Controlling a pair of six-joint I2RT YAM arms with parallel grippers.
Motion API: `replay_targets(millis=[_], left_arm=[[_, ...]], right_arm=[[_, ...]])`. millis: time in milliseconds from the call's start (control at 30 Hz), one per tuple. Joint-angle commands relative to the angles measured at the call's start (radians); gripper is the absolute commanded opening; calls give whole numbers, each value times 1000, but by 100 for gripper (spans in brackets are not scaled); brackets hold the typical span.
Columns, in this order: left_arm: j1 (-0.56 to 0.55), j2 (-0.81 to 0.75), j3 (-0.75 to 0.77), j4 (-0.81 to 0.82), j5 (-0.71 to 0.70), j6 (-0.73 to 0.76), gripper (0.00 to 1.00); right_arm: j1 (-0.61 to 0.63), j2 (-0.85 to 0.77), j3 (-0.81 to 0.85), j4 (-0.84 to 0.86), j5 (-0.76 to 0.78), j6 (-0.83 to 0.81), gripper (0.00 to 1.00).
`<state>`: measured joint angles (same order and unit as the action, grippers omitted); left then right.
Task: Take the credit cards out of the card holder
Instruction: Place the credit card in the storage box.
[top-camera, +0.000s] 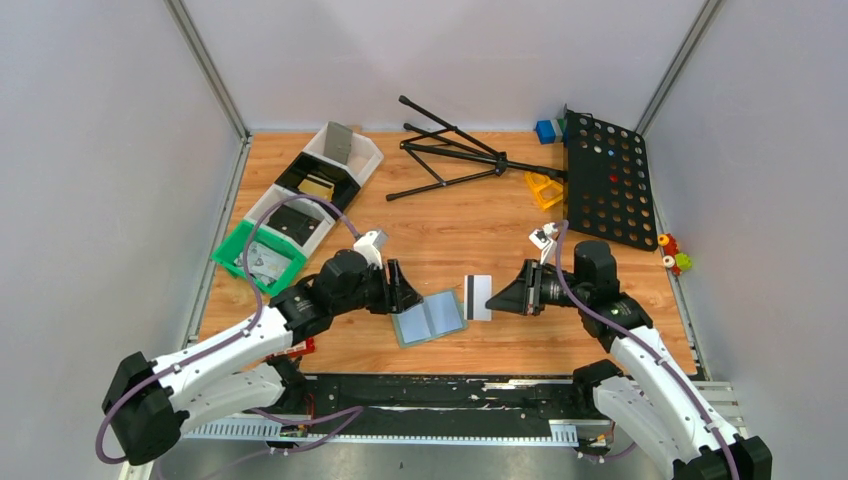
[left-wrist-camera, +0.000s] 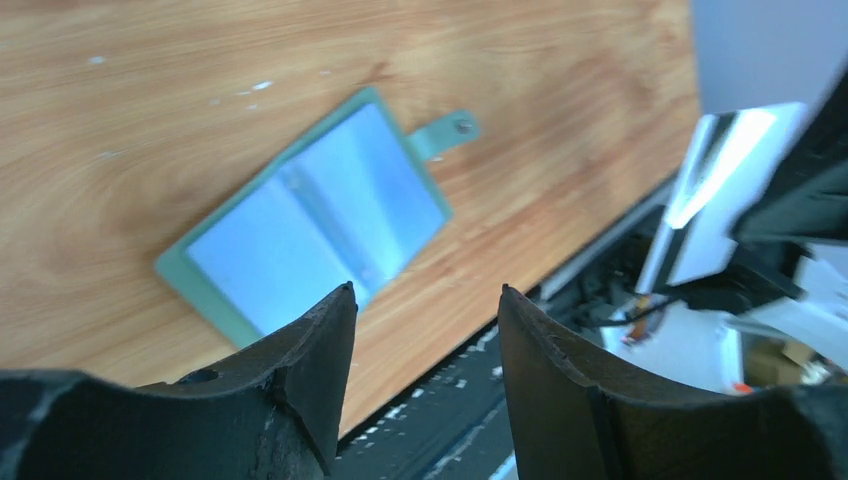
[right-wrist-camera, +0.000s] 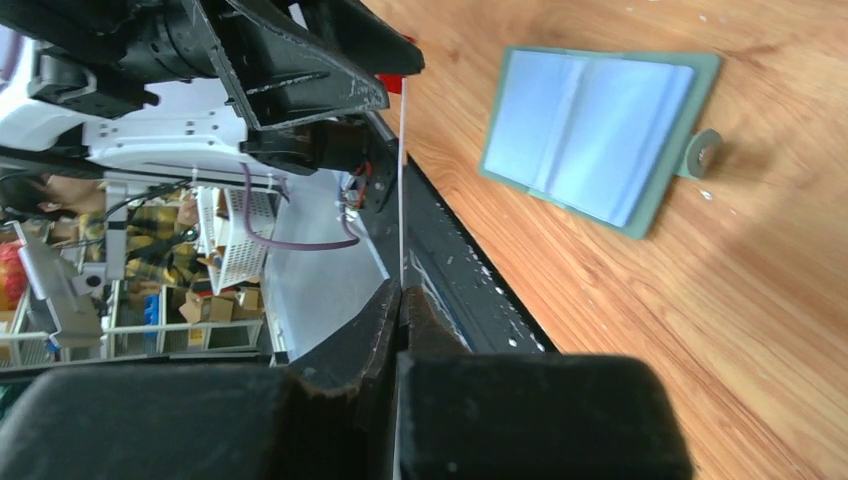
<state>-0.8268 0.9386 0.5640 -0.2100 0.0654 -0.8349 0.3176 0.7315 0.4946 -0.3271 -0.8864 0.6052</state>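
Note:
The card holder (top-camera: 430, 318) lies open and flat on the wooden table, its pale pocket sleeves up (left-wrist-camera: 310, 215) and its small side flap (left-wrist-camera: 445, 133) sticking out. My left gripper (top-camera: 412, 294) hovers over the holder's back left corner, and in the left wrist view its jaws (left-wrist-camera: 425, 290) stand apart with nothing between them. My right gripper (top-camera: 492, 297) is shut on one credit card (top-camera: 478, 297), white with a dark stripe, held upright just right of the holder. The right wrist view shows this card edge-on (right-wrist-camera: 402, 180), pinched at the fingertips (right-wrist-camera: 402, 292), with the holder (right-wrist-camera: 590, 135) beyond.
A green tray (top-camera: 240, 262) and white bins (top-camera: 370, 152) stand at the back left. An open black tripod (top-camera: 450, 155), a black perforated board (top-camera: 608, 180), a yellow piece (top-camera: 545, 188) and small toys (top-camera: 675, 255) lie at the back right. A black rail (top-camera: 450, 390) runs along the near edge.

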Motion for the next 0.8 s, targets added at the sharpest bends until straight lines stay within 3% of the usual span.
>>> replay_targets(millis=[0,167,367,500,767], left_arm=[[0,-48,-18,191,180,-38,61],[-15,-38,-110,622,357,-195,62],[-51,31,-120,857,412,-259,56],[-55,58,-136,942,419,-299,54],[-57,73,-125,901,413,-282,53]], right_arm=[[-2,-7,-2,177,-94,81,0],[7,-18,-20,309,-146,174,0],[30,-11,-16,387,-190,227,0],[49,-6,-14,397,-194,236,0],[64,-10,-14,424,-194,256,0]])
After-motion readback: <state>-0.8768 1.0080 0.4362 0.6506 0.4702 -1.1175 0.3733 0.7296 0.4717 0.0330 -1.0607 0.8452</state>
